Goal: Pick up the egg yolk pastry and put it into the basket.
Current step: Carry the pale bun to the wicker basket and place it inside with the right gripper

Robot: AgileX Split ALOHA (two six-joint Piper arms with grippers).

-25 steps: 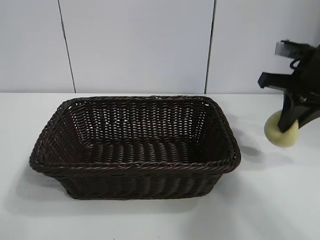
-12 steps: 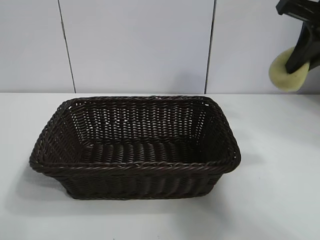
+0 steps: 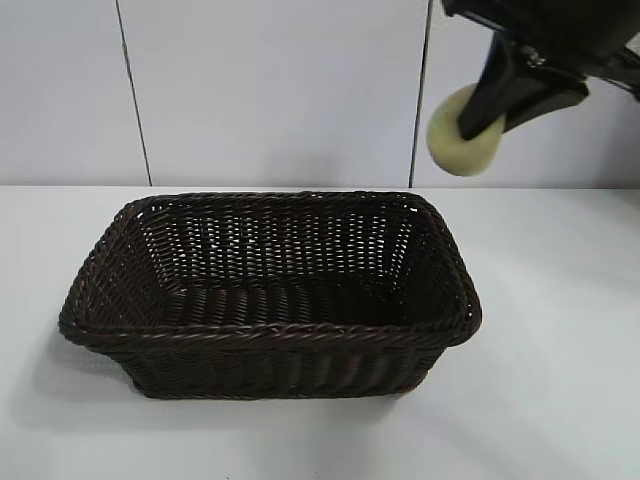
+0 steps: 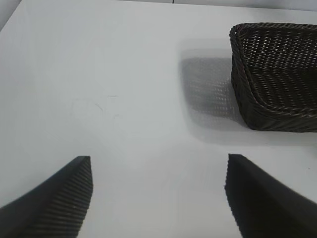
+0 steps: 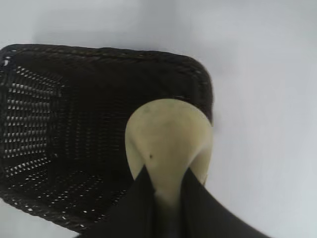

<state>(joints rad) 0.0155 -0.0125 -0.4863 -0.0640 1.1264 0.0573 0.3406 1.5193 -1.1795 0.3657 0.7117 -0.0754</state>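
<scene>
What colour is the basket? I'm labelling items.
Dark brown woven wicker basket, clearest in the exterior view.

Small pale yellow, dome-shaped egg yolk pastry (image 3: 462,135): held aloft, tilted, above and beyond the basket's right rear corner. Large rectangular dark brown woven wicker basket (image 3: 110,275): upright on the white table, sloping sides, braided rim, interior empty.

egg yolk pastry (image 3: 462,133) above basket (image 3: 270,340) right end, basket on table (image 3: 560,400)
</scene>
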